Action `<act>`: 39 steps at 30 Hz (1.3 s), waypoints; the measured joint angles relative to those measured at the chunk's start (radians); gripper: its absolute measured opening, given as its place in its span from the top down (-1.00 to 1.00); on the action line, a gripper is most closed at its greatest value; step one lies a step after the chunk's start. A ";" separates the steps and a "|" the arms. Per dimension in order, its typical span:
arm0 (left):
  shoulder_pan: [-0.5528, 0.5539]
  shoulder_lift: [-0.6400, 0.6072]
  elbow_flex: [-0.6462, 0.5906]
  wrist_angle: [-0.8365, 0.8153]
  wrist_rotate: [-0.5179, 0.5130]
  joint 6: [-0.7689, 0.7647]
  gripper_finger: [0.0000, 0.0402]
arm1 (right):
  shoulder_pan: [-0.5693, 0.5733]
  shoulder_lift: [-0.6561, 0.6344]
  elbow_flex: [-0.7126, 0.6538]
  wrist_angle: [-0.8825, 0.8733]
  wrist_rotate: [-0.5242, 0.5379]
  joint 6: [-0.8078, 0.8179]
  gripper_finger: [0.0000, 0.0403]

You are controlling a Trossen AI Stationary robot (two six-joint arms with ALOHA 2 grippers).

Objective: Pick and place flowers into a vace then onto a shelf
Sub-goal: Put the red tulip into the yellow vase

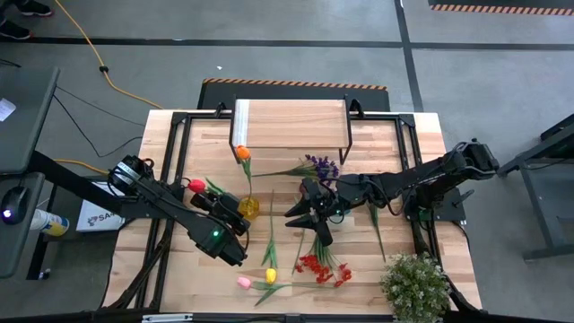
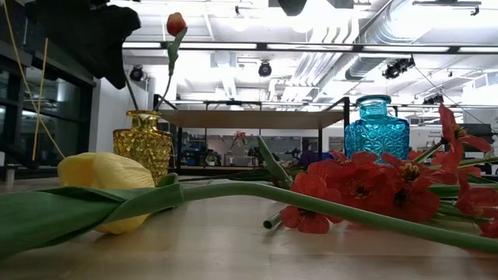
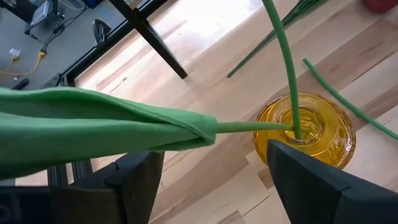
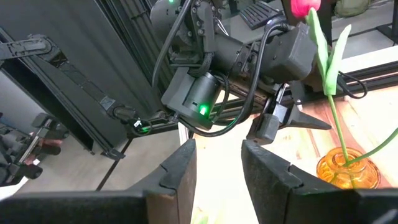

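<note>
Yellow tulip (image 2: 105, 183) lies closest; your left end effector (image 3: 211, 180), fingers spread, straddles a green stem (image 3: 287, 68) in the amber glass vase (image 3: 311, 127). Snag that leaf withdrawing and it topples.

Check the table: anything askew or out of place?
Mostly loose flowers: a yellow tulip, pink tulip and red spray lie flat on the table, not in the yellow vase. The vase's red tulip leans over the left gripper.
</note>
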 joint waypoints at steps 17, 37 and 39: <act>0.000 0.000 0.001 -0.001 0.023 0.002 -0.56 | 0.000 0.000 0.000 0.000 0.000 -0.014 0.42; 0.000 -0.001 0.181 0.000 0.049 0.296 -0.54 | 0.000 0.000 0.000 -0.010 0.000 -0.018 0.41; 0.000 -0.001 0.201 -0.001 0.074 0.307 -0.55 | 0.000 0.000 0.000 -0.015 0.000 -0.018 0.41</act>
